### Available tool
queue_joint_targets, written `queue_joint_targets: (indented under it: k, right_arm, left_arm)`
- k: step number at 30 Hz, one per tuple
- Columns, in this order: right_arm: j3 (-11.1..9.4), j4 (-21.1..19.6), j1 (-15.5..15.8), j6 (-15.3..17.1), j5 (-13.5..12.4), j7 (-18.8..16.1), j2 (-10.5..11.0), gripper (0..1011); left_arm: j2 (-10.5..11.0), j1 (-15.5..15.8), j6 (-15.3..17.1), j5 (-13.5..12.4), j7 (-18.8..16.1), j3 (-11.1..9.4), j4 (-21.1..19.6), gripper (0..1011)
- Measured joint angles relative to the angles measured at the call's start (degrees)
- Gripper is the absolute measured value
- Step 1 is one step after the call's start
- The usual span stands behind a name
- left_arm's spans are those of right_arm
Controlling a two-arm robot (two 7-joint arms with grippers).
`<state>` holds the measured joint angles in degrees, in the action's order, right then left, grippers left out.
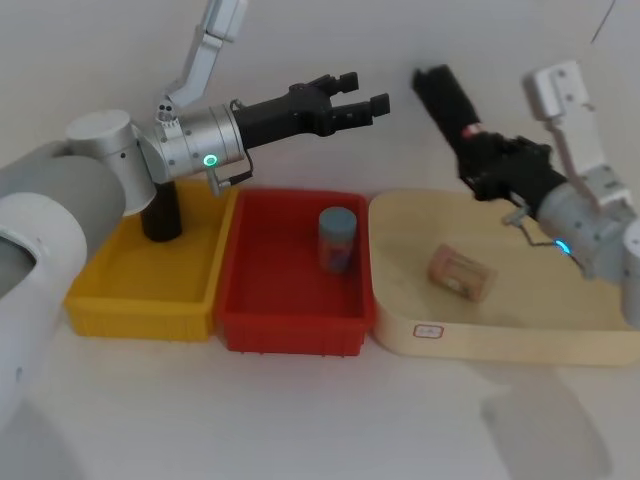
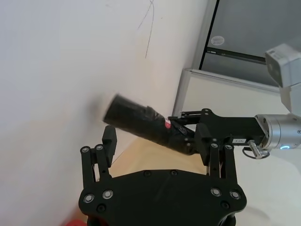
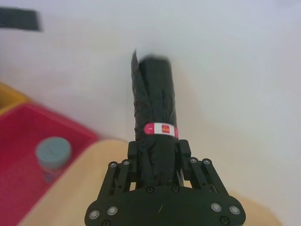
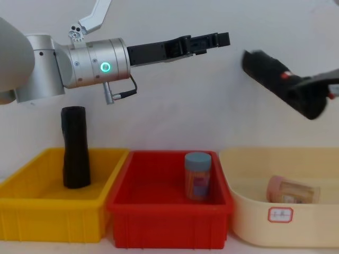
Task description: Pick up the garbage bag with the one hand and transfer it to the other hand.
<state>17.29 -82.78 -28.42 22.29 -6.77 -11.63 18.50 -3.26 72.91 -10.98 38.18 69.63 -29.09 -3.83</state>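
The garbage bag (image 1: 447, 98), a black roll with a red-and-white label (image 3: 161, 129), hangs in the air above the cream tray, tilted up and to the left. My right gripper (image 1: 492, 160), on the arm with the blue ring, is shut on its lower end (image 3: 158, 148). My left gripper (image 1: 365, 92), on the arm with the green ring, is open and holds nothing; it hovers over the red bin, a short way left of the roll's free end (image 4: 257, 62). In the left wrist view the roll (image 2: 138, 122) lies ahead of the spread fingers (image 2: 109, 141).
A plain black roll (image 1: 162, 210) stands in the yellow bin (image 1: 140, 305). The red bin (image 1: 290, 325) holds an upright blue-lidded jar (image 1: 337, 240). In the cream tray (image 1: 480, 335) a tan jar (image 1: 462, 272) lies on its side. A white wall stands close behind.
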Motion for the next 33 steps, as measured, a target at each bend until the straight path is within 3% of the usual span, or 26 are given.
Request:
queue_joint_targets:
  k: [9, 13, 25, 33]
  right_arm:
    - [-6.60, -3.15, 6.38, 1.60, -2.57, 1.90, 1.95, 501]
    - [-8.32, -4.17, 8.43, 1.68, -3.40, 1.84, 2.61, 501]
    - [-10.57, -6.27, 12.04, 1.35, -4.74, 0.33, 3.75, 507]
    - [-11.31, -6.97, 13.20, 1.17, -5.13, -0.18, 4.11, 705]
  left_arm:
    - [-0.01, 0.00, 0.00, 0.00, 0.00, 0.00, 0.00, 1000]
    - [0.00, 0.00, 0.00, 0.00, 0.00, 0.00, 0.00, 1000]
    - [0.00, 0.00, 0.00, 0.00, 0.00, 0.00, 0.00, 1000]
    - [0.00, 0.00, 0.00, 0.00, 0.00, 0.00, 0.00, 1000]
